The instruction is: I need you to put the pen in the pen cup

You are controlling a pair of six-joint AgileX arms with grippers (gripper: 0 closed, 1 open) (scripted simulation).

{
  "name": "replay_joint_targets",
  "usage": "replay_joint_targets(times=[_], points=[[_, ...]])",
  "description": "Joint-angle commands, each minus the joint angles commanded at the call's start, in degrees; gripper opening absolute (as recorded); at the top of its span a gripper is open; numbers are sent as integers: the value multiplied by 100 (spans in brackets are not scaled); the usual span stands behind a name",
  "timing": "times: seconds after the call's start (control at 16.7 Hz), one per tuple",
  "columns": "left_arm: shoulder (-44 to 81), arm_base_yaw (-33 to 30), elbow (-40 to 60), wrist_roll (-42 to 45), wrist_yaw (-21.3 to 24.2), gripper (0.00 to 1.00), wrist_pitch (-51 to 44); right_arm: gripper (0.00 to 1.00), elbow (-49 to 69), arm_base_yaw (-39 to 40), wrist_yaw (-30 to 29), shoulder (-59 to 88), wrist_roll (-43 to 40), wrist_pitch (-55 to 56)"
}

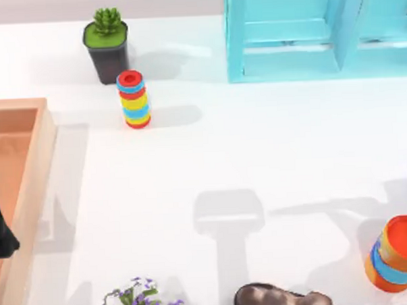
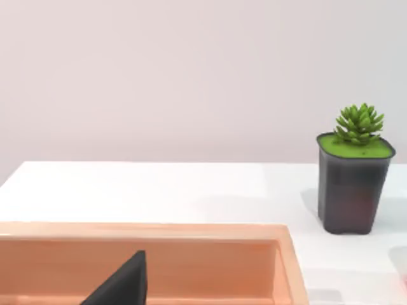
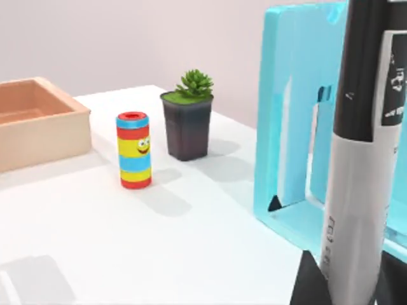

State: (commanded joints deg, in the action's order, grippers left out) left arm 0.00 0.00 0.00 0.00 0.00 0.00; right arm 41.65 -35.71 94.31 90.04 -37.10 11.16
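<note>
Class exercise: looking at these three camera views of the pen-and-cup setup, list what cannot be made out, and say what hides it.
- Right gripper: cut off by the right wrist view's edge; its grip on the pen is unclear.
- The pen's ends: cropped there too.
- Pen cup: partly cut by the top view's right edge.
- Left gripper: one dark tip over the wooden tray; the fingers are cropped.

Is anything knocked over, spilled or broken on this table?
Nothing stands out. The striped cylinder, the potted succulent and the pen cup all stand upright with nothing spilled. The pen is off the table, upright between the right gripper's fingers, close to the camera.
</note>
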Motion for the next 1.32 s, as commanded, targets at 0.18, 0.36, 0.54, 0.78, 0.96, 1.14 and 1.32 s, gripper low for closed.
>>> replay_joint_targets(times=[0.18, 0.36, 0.54, 0.78, 0.96, 1.14, 1.32], points=[[0, 0, 0, 0, 0, 100, 0, 0, 0, 0, 0, 0, 0, 0], [0, 0, 0, 0, 0, 100, 0, 23, 0, 0, 0, 0, 0, 0], [0, 0, 0, 0, 0, 100, 0, 45, 0, 0, 0, 0, 0, 0], [0, 0, 0, 0, 0, 100, 0, 75, 0, 0, 0, 0, 0, 0], [0, 0, 0, 0, 0, 100, 0, 98, 0, 0, 0, 0, 0, 0], [0, 0, 0, 0, 0, 100, 0, 100, 0, 0, 0, 0, 0, 0], [0, 0, 0, 0, 0, 100, 0, 100, 0, 0, 0, 0, 0, 0]])
